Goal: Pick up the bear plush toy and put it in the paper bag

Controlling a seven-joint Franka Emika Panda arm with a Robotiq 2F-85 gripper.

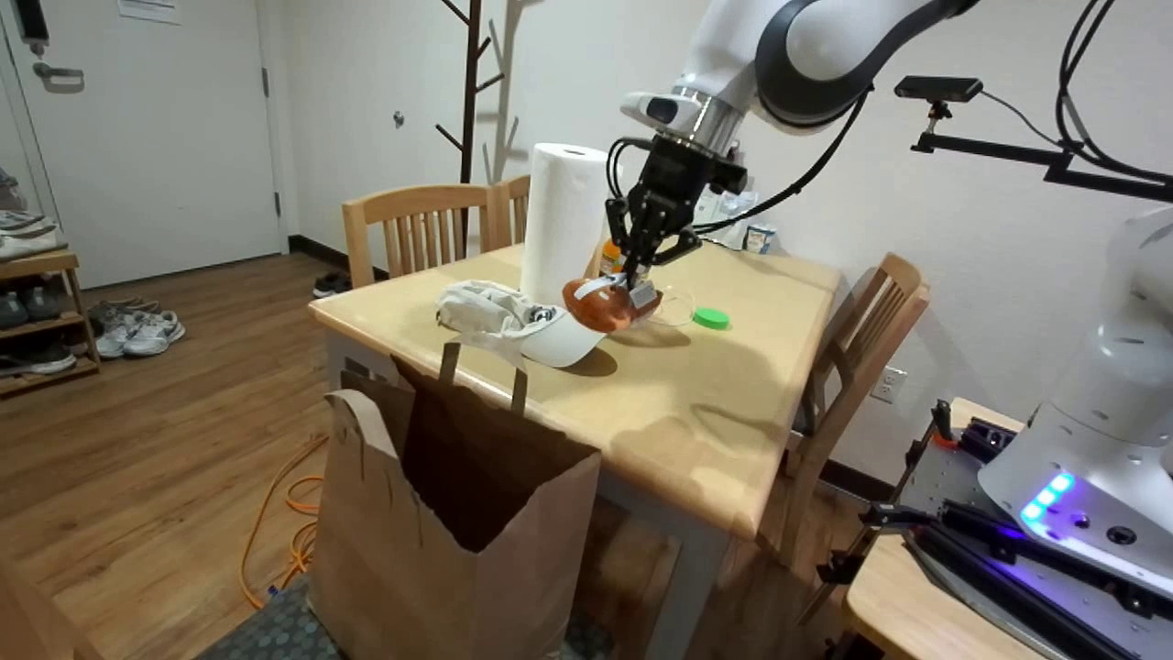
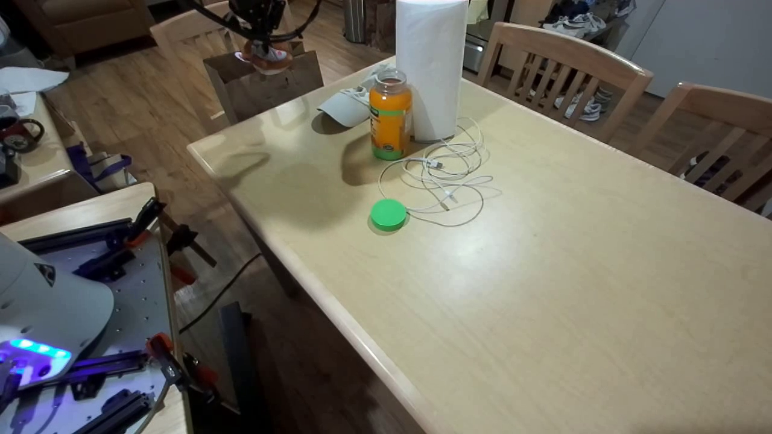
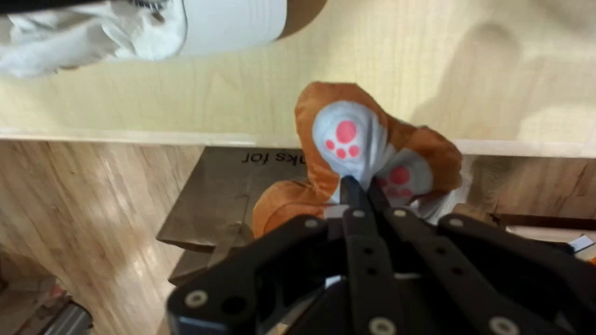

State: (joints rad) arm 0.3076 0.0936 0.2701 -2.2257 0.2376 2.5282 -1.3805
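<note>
We take the carry to be in hand: the gripper (image 3: 364, 184) pinches the bear plush toy (image 3: 344, 139), holding it aloft near the paper bag (image 1: 412, 536). Next, we would centre the toy over the bag's mouth (image 1: 476, 454), lower it and let go. In an exterior view that mouth shows wide open; the wrist view mostly hides it, yet gives us lettering (image 3: 273, 158) on the bag (upside down). Whether the toy hangs over that mouth, we can't quite tell.

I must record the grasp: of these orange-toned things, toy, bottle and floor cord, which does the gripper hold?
The plush toy, pinched by the gripper; the bottle stands on the table and the cord lies on the floor.
</note>
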